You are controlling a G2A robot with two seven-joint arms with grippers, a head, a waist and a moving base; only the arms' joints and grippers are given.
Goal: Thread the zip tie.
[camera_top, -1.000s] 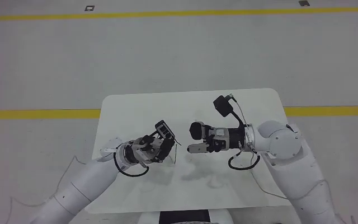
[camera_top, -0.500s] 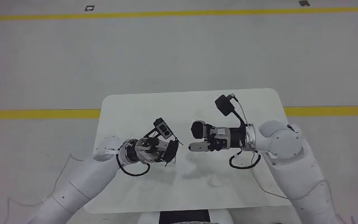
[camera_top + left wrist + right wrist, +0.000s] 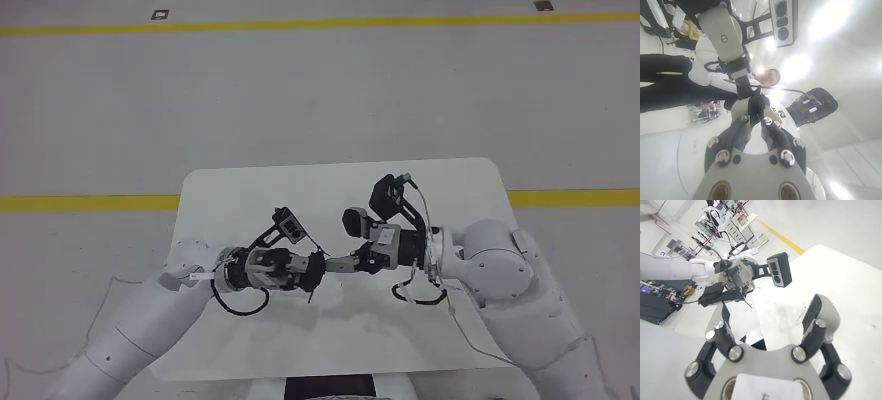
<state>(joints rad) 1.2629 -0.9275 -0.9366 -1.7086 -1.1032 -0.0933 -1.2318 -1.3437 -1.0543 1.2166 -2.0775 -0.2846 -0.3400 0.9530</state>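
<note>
While the left jaws are clamped on the zip tie (image 3: 758,87) at mid-frame above the desk (image 3: 450,190), the right jaws gape wide. They hold nothing.

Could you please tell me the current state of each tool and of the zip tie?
left tool: shut on the zip tie, held up above the table.
right tool: open, gripping nothing, close up to the left tool's tip.
zip tie: pinched in the left tool, strap sticking out to both sides; whether it is threaded cannot be told.
</note>
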